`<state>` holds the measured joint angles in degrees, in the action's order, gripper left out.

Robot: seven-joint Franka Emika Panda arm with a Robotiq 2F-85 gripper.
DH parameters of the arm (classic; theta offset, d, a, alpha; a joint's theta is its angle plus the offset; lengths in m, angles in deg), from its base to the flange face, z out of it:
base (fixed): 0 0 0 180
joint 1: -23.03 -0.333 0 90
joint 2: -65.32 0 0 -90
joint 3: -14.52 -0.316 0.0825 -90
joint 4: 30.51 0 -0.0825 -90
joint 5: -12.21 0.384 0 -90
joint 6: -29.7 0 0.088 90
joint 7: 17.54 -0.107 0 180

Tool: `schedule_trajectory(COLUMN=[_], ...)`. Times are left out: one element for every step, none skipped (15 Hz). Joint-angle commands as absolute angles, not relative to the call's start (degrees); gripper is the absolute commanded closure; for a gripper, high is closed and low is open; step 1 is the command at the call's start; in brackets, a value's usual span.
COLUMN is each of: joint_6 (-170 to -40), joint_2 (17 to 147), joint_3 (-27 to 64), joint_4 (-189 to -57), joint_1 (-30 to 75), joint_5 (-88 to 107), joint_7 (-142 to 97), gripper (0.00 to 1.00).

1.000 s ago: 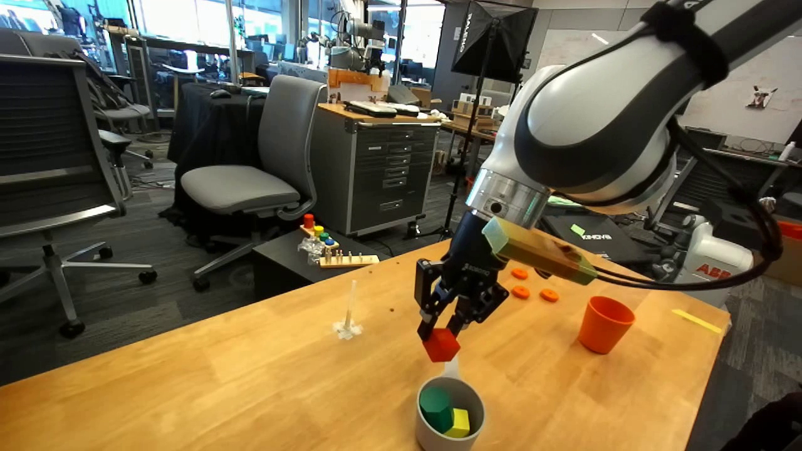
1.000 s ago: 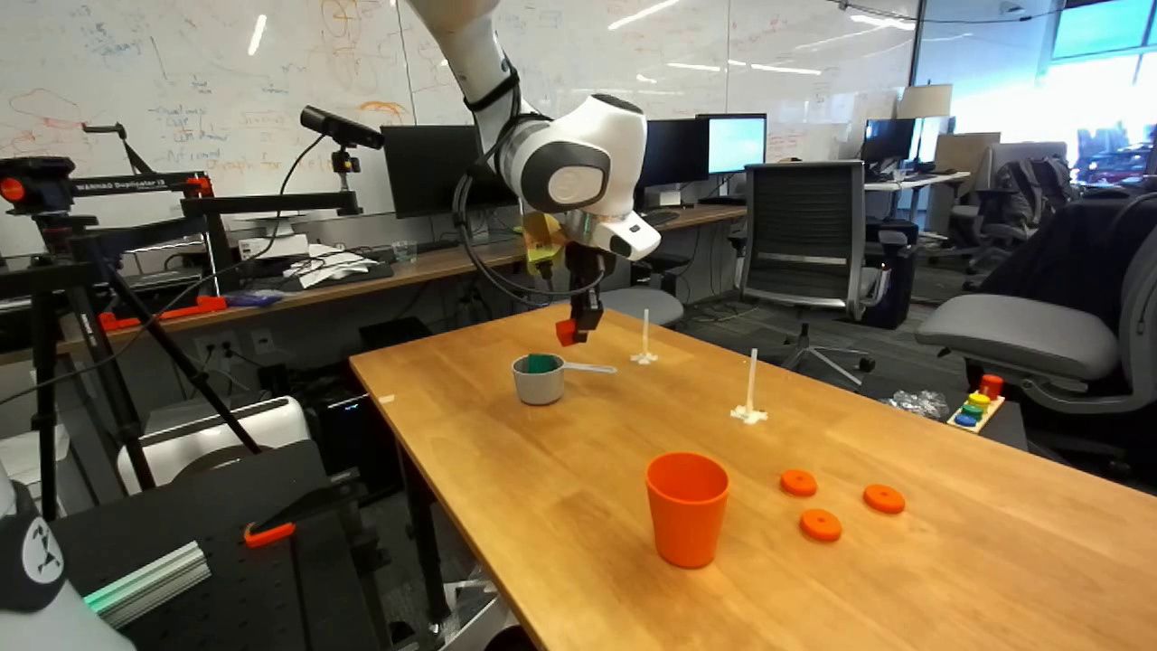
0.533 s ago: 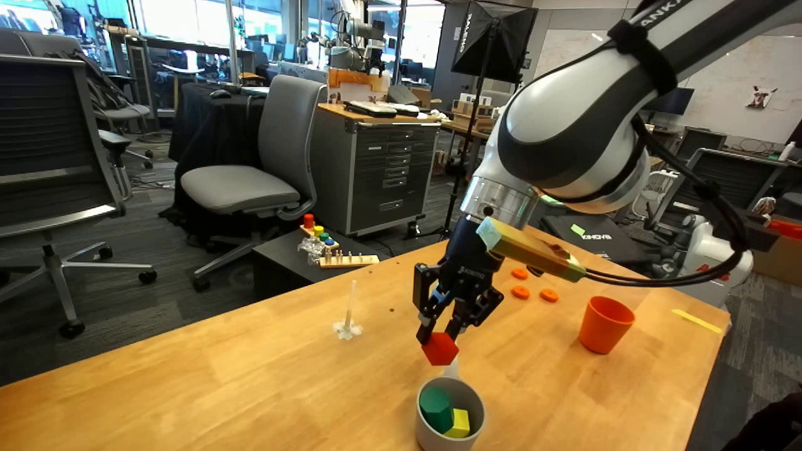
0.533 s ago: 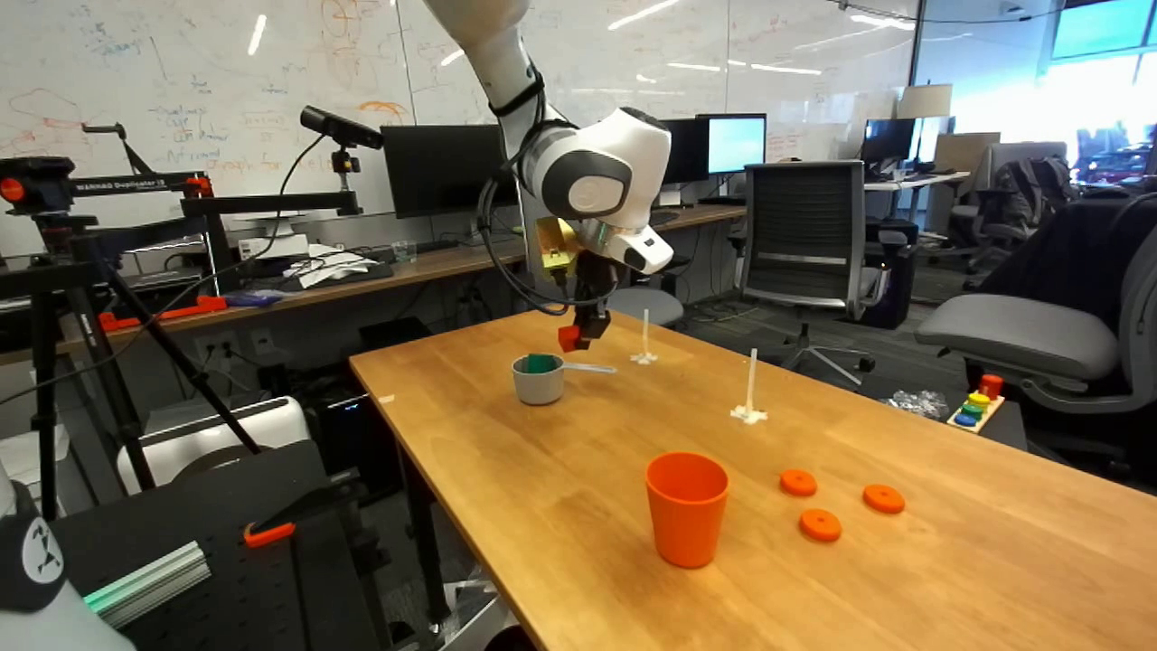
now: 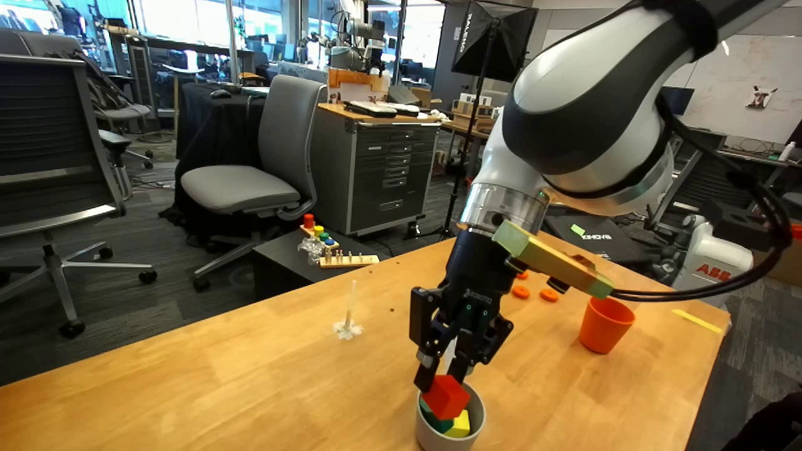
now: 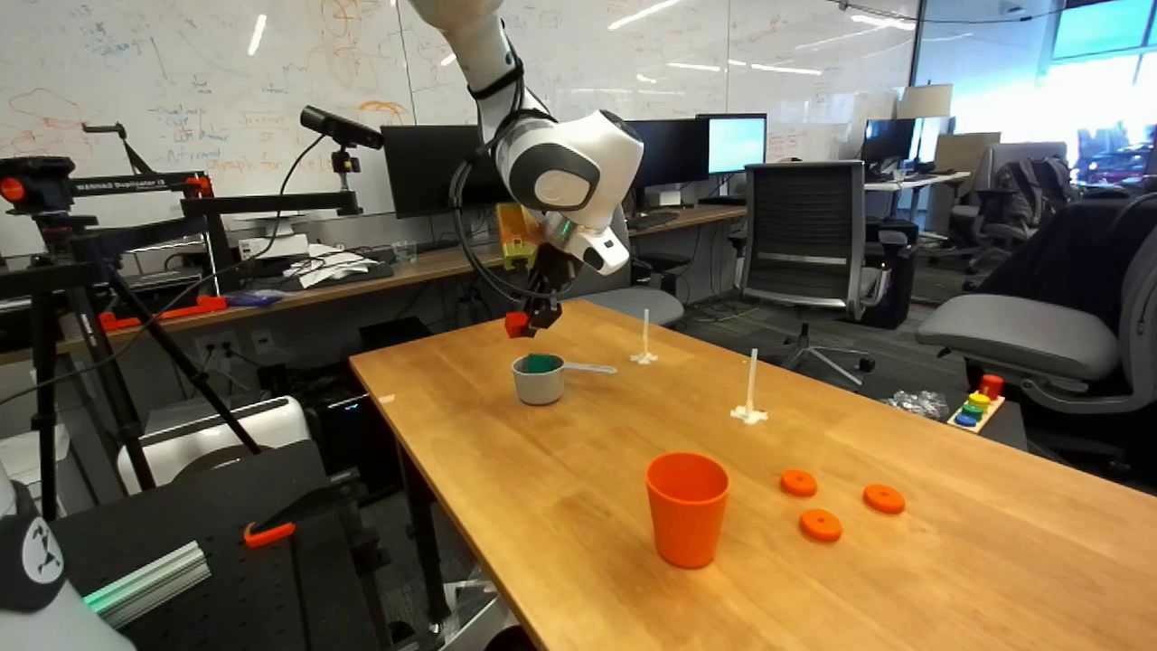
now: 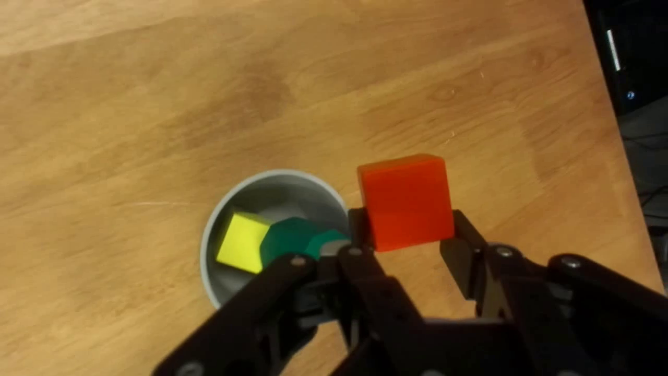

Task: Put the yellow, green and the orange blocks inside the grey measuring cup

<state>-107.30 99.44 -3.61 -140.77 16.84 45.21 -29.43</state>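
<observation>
The part-closed hand (image 7: pixel 408 227) grips the orange-red cube (image 7: pixel 406 202). Before releasing, centre it over the grey measuring cup (image 7: pixel 309 199), wrist-view nine o'clock.

In the wrist view, the gripper (image 7: pixel 408 225) clasps the orange block (image 7: pixel 407 206) to the right of the grey measuring cup (image 7: pixel 300 193), which stands on the counter (image 7: pixel 130 104). Inside it, the yellow block (image 7: pixel 242 241) lies beside the partly hidden green block (image 7: pixel 288 240)
</observation>
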Motion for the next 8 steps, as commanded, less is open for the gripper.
schedule_trajectory(joint_6=[-105.3,-105.3,-105.4,-105.4,-105.9,-107.1,-108.3,-109.7], joint_2=[95.8,95.4,95.0,94.7,94.4,94.6,94.5,94.4], joint_3=[-3.6,-3.4,-3.0,-2.8,-2.3,-1.6,-1.0,-0.3], joint_4=[-143.9,-144.3,-144.9,-145.3,-145.9,-146.4,-147.0,-147.5], joint_1=[17.1,17.1,17.2,17.2,17.0,16.3,15.8,15.4], joint_5=[49.0,49.7,50.1,50.6,50.7,50.4,50.1,49.5], joint_7=[-27.4,-27.2,-27.2,-27.1,-27.3,-28.0,-28.4,-28.8], gripper=[0.86,0.86,0.86,0.86,0.86,0.86,0.86,0.86])
